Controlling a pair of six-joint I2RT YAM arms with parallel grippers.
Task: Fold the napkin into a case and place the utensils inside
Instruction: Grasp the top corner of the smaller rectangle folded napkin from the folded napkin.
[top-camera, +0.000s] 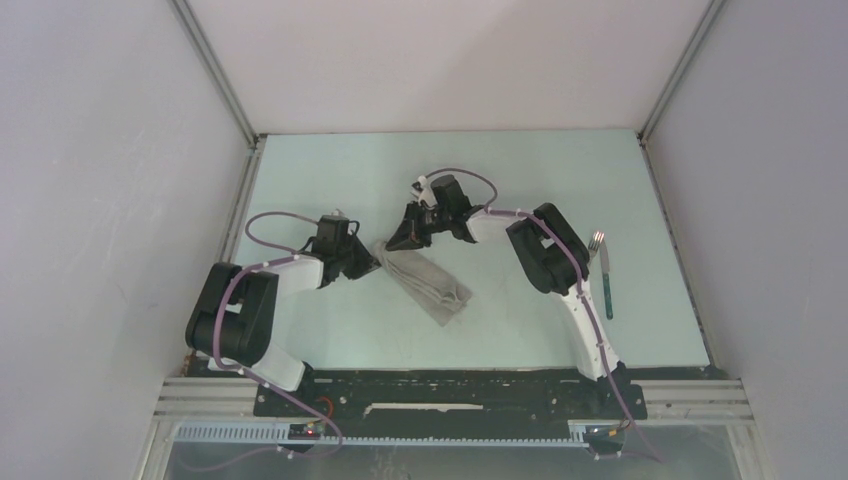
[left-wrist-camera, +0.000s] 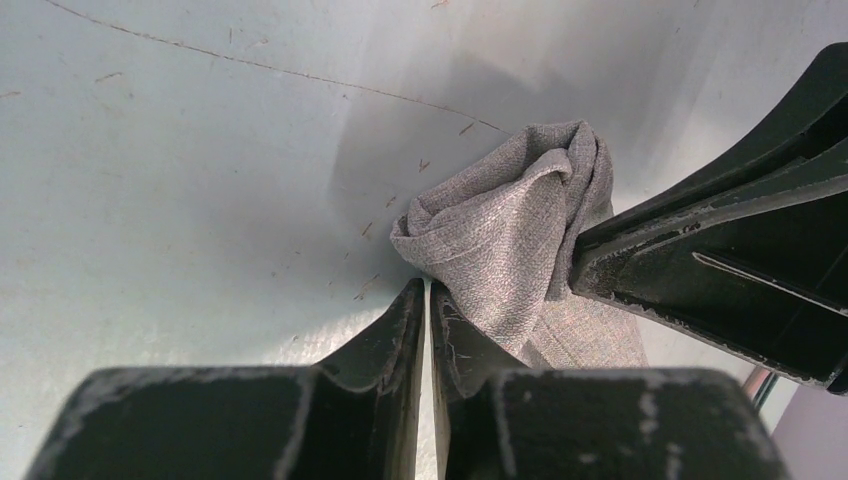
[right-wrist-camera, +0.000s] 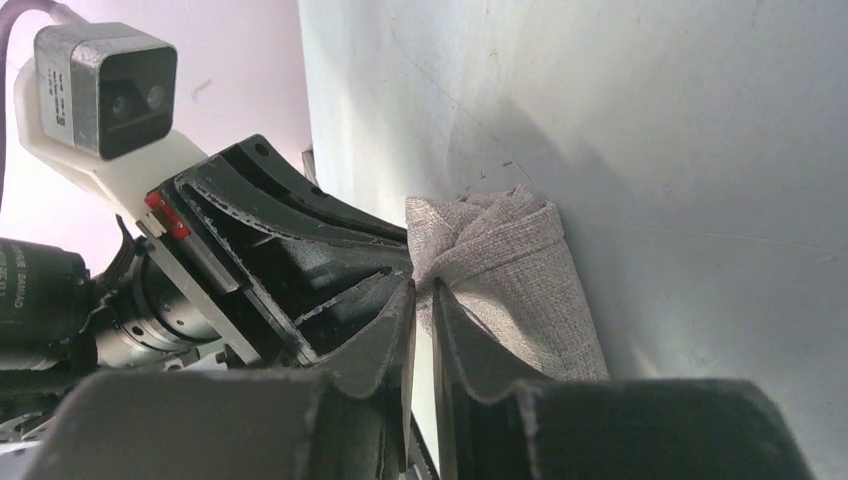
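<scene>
A: Task thing, where?

B: Taupe-grey cloth napkin (top-camera: 430, 282), a narrow folded strip. It lies slantwise around the middle of the pale blue-green table (top-camera: 330, 180). One end points to the near edge, and the other is bunched up on the side towards the left edge.

A: Pincers?

B: Left pincer (left-wrist-camera: 425, 290) is clenched to a slit, seemingly on the cloth's edge. Right pincer (right-wrist-camera: 425, 285) is clenched on the same bunched end. Their tips nearly meet.

A: Handling?

B: Light, limp and soft. The matte weave shouldn't slip, but I'd guess the folds will slump if let go. Best to pinch at a corner or fold edge, through all the layers.

A: Around it?

B: Fork with silver tines (top-camera: 603, 270) and a dark teal-handled knife near the table's right edge, well apart from the cloth. Can't make out a pink piece.

A: Obstacles?

B: The pincers crowd each other at one end. The right arm's elbow sits between cloth and fork.
</scene>
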